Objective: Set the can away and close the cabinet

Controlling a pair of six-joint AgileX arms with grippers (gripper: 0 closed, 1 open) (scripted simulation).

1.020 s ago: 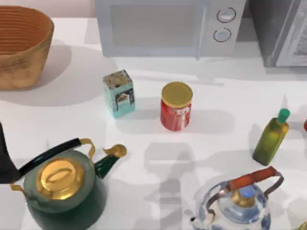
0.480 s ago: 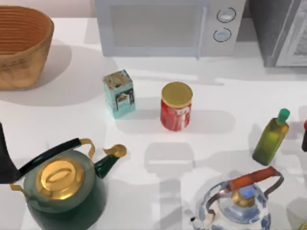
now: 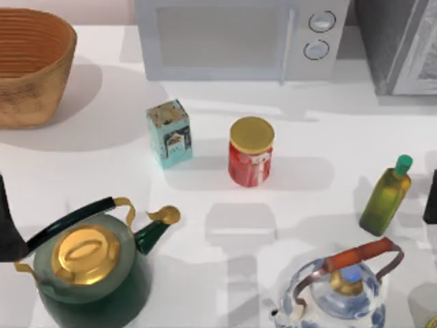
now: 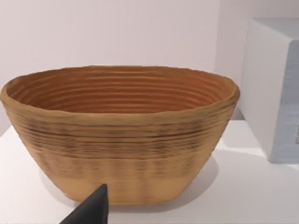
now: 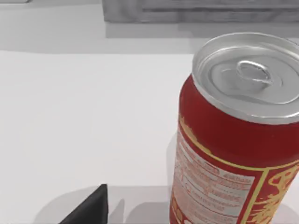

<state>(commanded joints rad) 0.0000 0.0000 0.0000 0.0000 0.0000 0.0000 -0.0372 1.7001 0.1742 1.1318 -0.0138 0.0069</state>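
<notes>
Right arm closing in on the red soda can.
Next: seat right end effector around it; whether it is open or closed, I cannot tell.

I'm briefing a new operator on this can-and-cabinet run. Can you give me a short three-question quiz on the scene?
1. True or false: the red can stands upright.
2. Which sits between the mint carton and the olive oil bottle? A) red jar B) basket C) green kettle
3. What fronts the left wrist view?

Key: 1 true; 2 A; 3 the basket.
</notes>
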